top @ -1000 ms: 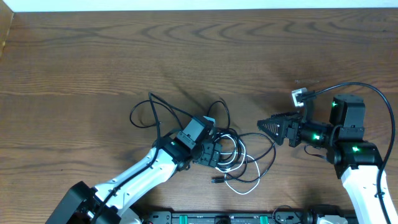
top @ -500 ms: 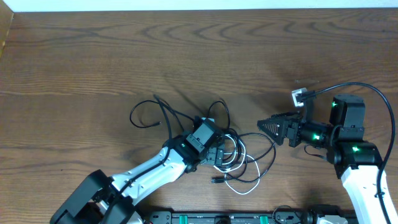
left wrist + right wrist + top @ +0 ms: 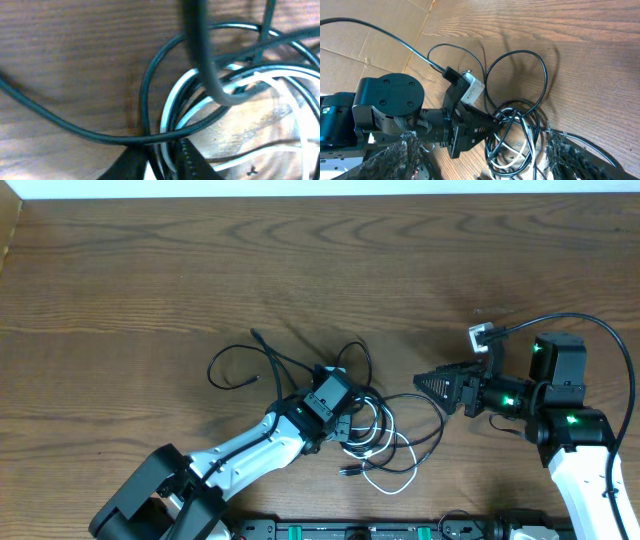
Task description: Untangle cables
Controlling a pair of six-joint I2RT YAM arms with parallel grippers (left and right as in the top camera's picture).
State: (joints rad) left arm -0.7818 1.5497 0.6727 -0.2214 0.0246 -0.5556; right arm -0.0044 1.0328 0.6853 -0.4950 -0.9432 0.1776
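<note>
The cables [image 3: 385,442] lie as a knot of thin black cords and one white cord at the table's front middle, with black loops [image 3: 240,362] trailing off to the left. My left gripper [image 3: 352,430] sits low on the knot's left side. In the left wrist view its jaws [image 3: 162,152] are pinched together on a black and a white strand [image 3: 170,107]. My right gripper [image 3: 425,383] hovers open just right of the knot, apart from it. The right wrist view shows the cables [image 3: 520,125] ahead of its spread fingers [image 3: 402,150].
A small black plug end [image 3: 350,471] lies in front of the knot. A white wrist camera and the right arm's thick black wire [image 3: 590,325] sit at the right. A cardboard wall [image 3: 8,230] borders the far left and a rail [image 3: 350,531] the front edge.
My left gripper has slid a little right into the knot and closed on its strands; the left-hand black loops shifted slightly. The right arm has stayed still.
</note>
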